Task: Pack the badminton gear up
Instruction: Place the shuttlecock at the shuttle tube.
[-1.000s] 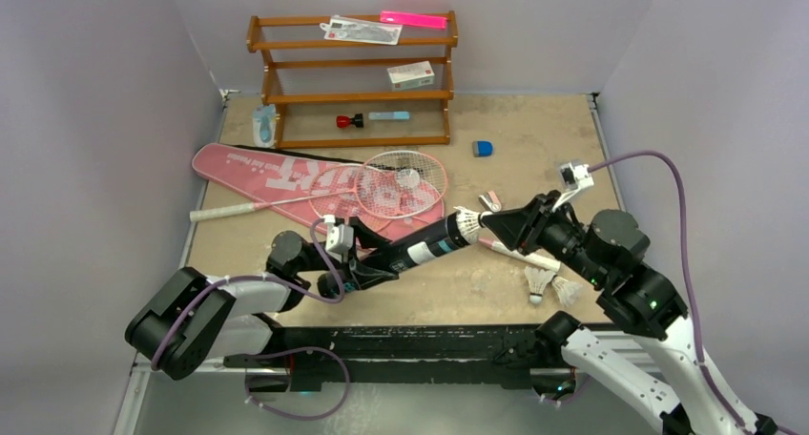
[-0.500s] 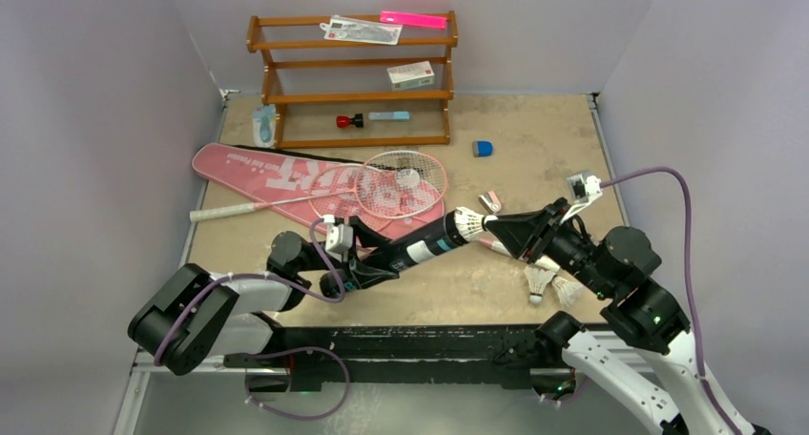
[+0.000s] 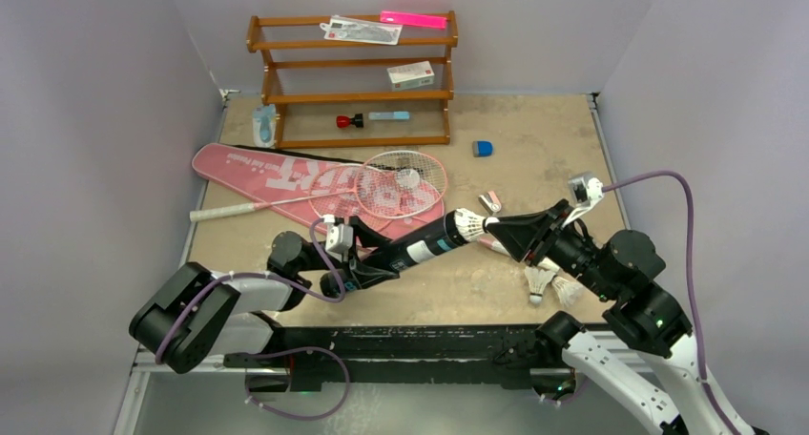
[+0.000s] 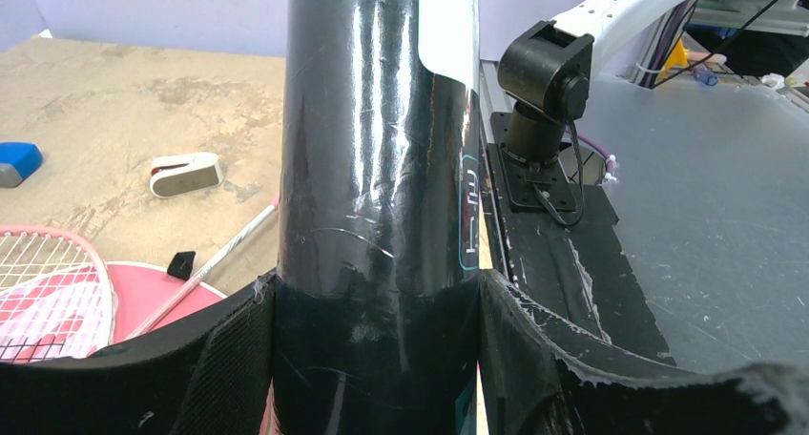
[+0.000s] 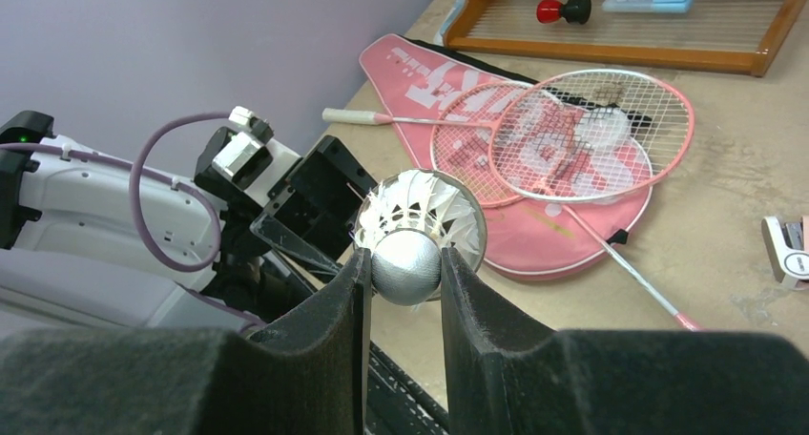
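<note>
Gripping the tilted black tube (image 3: pixel 420 249) low on its body with the left gripper (image 3: pixel 358 268), jaws spread wide and clamped round it; pinching a shuttlecock (image 5: pixel 420 211) by its cork in the right gripper (image 5: pixel 404 263), fingers narrowly apart, feather skirt right at the tube's open mouth. Best to hold the tube steady, push straight along its axis, and let go only once the skirt seats without crushing. Two more shuttlecocks (image 3: pixel 541 282) lying just beside the right arm, rackets (image 3: pixel 401 182) resting on the pink bag (image 3: pixel 248 166).
</note>
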Controlling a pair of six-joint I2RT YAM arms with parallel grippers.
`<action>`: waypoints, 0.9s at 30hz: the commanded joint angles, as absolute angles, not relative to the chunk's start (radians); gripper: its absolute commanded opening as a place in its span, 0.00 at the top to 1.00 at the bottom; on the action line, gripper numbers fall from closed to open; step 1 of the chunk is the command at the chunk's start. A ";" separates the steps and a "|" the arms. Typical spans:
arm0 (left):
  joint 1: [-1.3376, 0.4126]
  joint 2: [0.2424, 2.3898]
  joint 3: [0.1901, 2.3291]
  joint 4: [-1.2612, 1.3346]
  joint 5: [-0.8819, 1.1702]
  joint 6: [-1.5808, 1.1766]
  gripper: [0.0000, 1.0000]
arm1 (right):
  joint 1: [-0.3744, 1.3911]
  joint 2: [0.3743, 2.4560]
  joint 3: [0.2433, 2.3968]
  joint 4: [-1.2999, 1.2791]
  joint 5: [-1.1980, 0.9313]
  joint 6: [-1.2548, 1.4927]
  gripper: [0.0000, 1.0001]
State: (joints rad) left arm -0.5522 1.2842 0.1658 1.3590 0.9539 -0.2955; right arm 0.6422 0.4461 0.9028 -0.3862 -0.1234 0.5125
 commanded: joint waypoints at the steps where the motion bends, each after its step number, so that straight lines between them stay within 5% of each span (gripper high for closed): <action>1: -0.552 1.290 0.187 1.429 0.928 -0.302 0.52 | 0.647 0.442 0.910 -0.363 -0.147 0.493 1.00; 27: -0.551 1.282 0.155 1.511 0.973 -0.265 0.52 | 0.646 0.516 0.968 -0.488 -0.193 0.548 1.00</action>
State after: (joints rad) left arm -0.5522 1.3033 0.1631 1.3991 0.9543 -0.2935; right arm 0.6426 0.5041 0.9150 -0.4290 -0.1524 0.5282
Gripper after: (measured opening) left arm 0.642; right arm 0.299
